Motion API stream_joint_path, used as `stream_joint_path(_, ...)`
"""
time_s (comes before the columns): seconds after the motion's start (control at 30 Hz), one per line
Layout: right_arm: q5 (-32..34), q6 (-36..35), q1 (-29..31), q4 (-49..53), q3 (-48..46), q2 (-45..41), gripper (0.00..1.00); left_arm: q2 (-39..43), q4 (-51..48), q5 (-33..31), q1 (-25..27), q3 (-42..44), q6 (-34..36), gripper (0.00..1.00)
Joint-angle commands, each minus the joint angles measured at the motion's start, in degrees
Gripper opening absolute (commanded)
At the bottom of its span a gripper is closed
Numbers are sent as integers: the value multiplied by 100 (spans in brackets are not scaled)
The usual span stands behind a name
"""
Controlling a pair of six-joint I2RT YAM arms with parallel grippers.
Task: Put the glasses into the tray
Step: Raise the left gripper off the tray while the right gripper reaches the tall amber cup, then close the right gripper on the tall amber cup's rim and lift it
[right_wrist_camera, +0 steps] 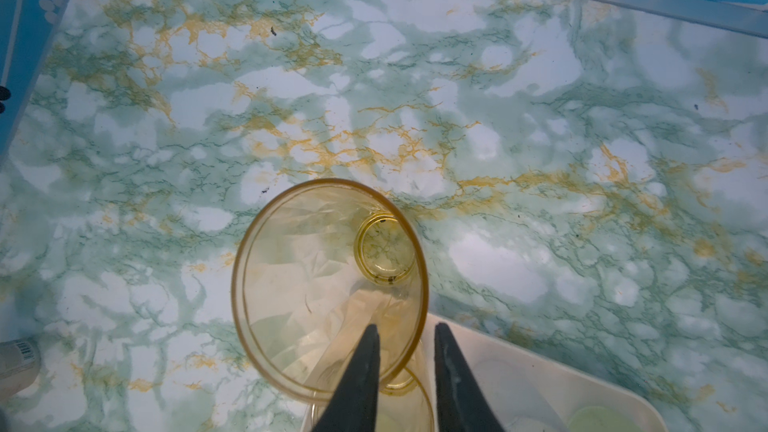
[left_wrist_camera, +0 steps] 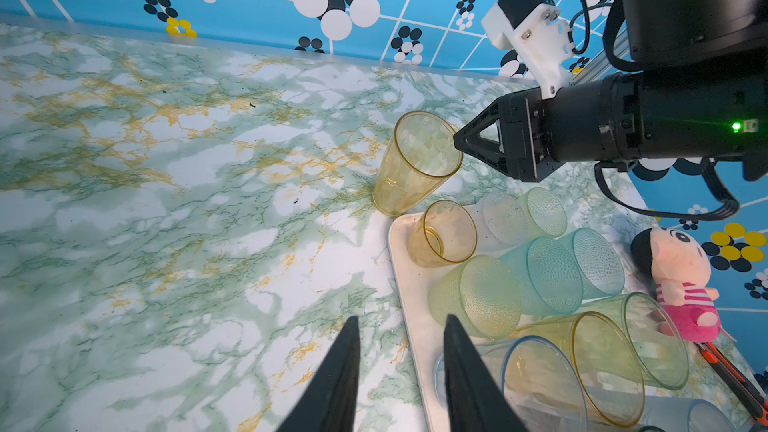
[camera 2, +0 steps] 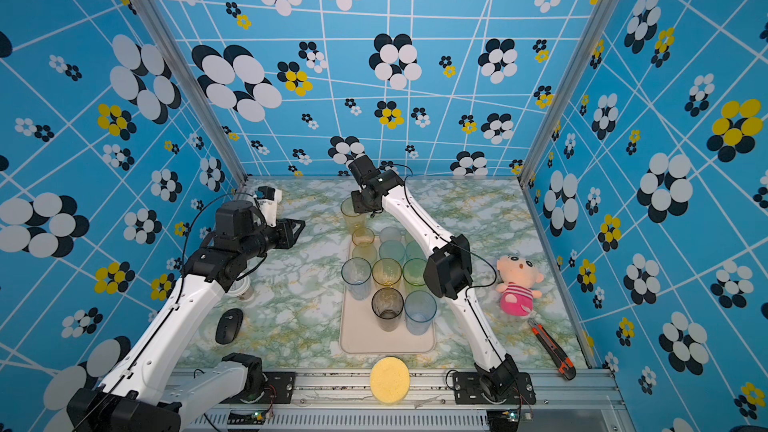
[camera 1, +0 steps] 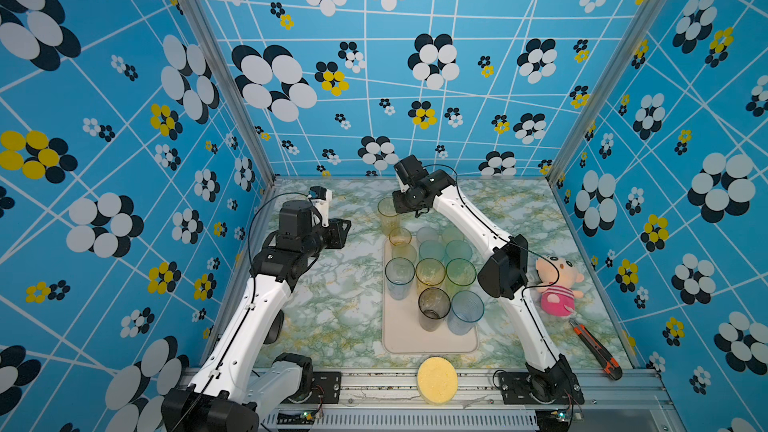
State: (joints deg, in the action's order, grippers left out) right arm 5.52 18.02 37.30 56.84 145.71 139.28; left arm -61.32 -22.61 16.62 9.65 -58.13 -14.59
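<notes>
My right hand (right_wrist_camera: 406, 328) straddled the rim of the tall amber glass (camera 1: 386, 214), slightly spread, not yet pinching it. That glass stood on the desk (camera 1: 332, 309) just off the far left corner of the tray (camera 1: 415, 344). My left hand (left_wrist_camera: 402, 317) hung spread and empty

The right arm (camera 1: 465, 218) hides the far right corner of the tray (camera 1: 407, 338) (and part of a pale glass (camera 1: 451, 234))
</notes>
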Motion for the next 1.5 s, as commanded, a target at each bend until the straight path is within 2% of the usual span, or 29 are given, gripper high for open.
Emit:
stream_joint_path(0.0,78,88,-52,212,266,153,26,96,117,113,-95,74,13,36)
stream_joint_path(0.7,-189,175,-118,240,589,510,20,59,178,142,-179,133,27,36)
stream_joint_path(1.07,-158,211,-118,218,610,532,4,41,165,133,-209,144,48,36)
stream_joint_path(1.27,-139,177,-84,-162,206,252,2,-28,111,89,-209,153,87,36)
stream_joint_path(1.47,-774,49,-12,-1156,-562,-301,0,-57,38,-61,-201,144,163,35)
